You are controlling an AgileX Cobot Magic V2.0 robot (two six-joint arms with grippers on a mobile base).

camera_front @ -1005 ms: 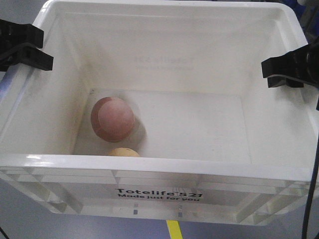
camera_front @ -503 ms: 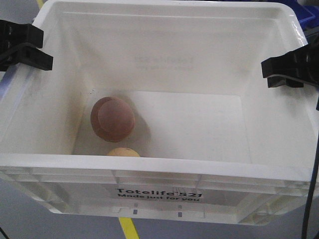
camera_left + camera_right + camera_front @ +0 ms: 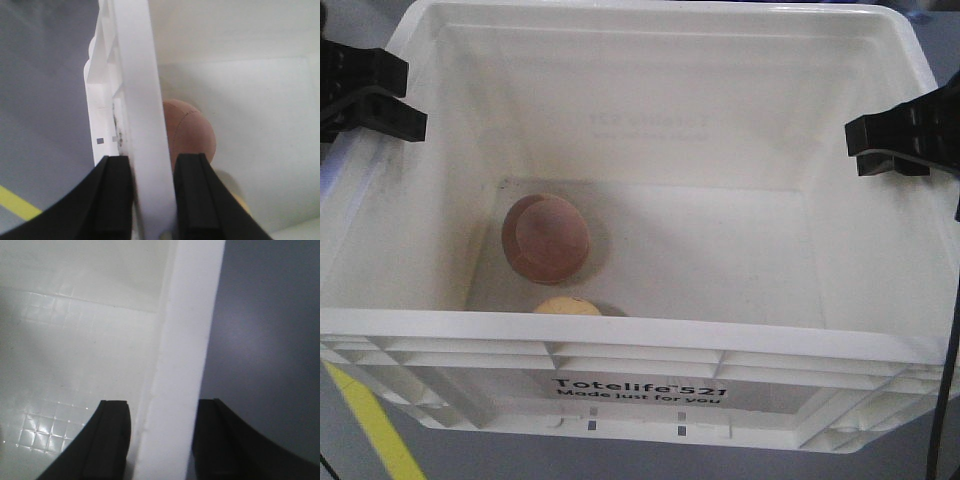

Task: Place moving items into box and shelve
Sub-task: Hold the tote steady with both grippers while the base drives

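Observation:
The white box [image 3: 640,345] with "Totelife 521" print fills the front view, held off the grey floor. Inside on its left lie the moving items: the reddish-pink ball [image 3: 546,238] and, close behind the near wall, the pale yellow rounded object [image 3: 566,306]. My left gripper [image 3: 412,118] is shut on the box's left rim [image 3: 137,90], one finger on each side of it. The left wrist view shows that left gripper [image 3: 152,162] with the ball [image 3: 192,132] just inside. My right gripper [image 3: 865,142] is shut on the right rim [image 3: 192,315], seen as the right gripper [image 3: 162,407] in its wrist view.
Grey floor shows under and beside the box, with a yellow floor line [image 3: 365,420] at the lower left and again as a yellow line [image 3: 17,204] in the left wrist view.
The yellow floor line has slid from under the box's middle to the lower left, while box and grippers keep their places in view. The ball lies as it did.

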